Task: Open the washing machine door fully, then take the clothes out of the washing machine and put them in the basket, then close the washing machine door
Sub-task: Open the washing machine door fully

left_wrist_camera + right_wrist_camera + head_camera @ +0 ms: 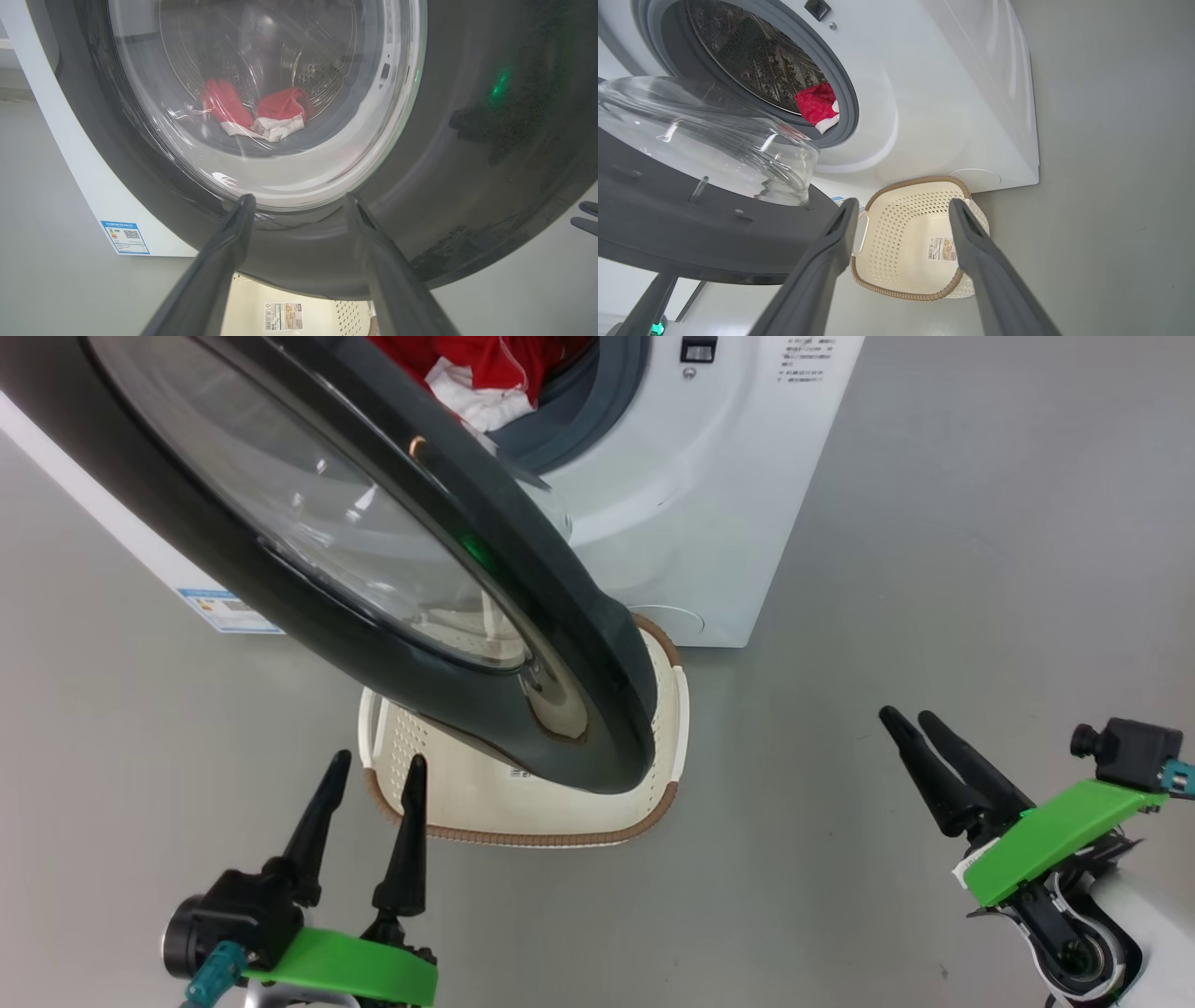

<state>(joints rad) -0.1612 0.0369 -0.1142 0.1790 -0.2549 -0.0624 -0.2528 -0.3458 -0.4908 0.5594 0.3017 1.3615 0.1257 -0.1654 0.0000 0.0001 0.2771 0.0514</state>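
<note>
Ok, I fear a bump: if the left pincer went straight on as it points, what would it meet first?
The left pincer would probably meet the washing machine door first, on its black rim below the glass; depth is unclear.

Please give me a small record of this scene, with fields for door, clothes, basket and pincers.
Door: glossy black-rimmed round glass washing machine door, open, overhanging basket
Clothes: red and white fabric clothes, inside white boxy washing machine
Basket: cream perforated plastic basket, empty, on grey floor
Left pincer: open, holding nothing
Right pincer: open, holding nothing
</note>
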